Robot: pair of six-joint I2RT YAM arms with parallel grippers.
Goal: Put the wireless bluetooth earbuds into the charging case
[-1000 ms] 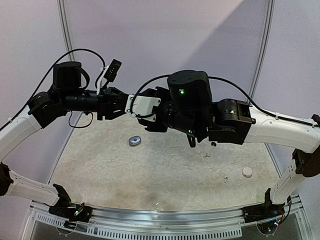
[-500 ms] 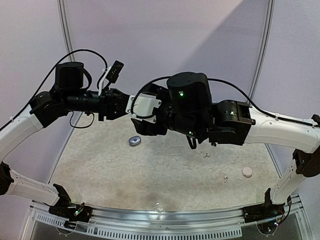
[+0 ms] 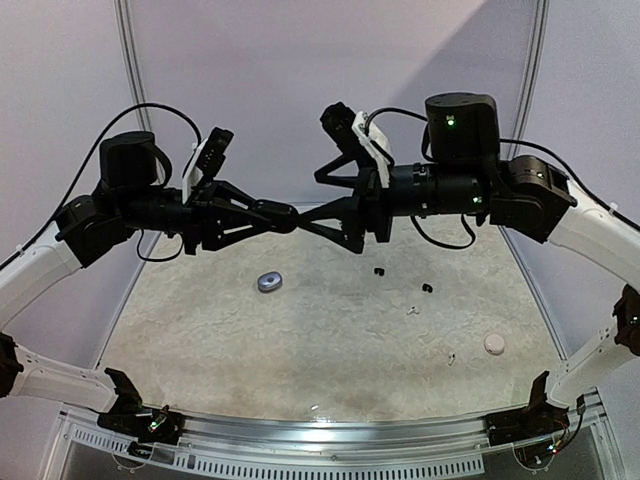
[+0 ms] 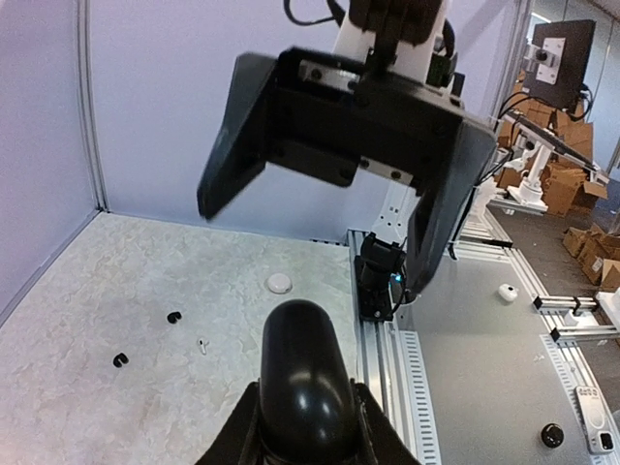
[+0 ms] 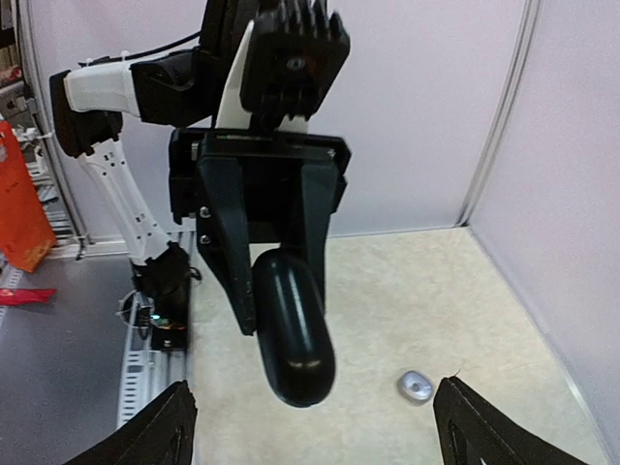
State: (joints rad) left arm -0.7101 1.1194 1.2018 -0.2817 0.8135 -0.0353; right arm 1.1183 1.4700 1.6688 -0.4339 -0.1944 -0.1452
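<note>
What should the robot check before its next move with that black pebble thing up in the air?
1. Left gripper shut firmly on the black case: ok.
2. Right gripper open wide and facing the case: ok.
3. Right fingers apart from the case, not bumping it: ok.
4. Case lid open, ready for earbuds: not ok, it looks closed.
5. Black earbuds picked up: not ok, they lie on the table under the raised arms.
</note>
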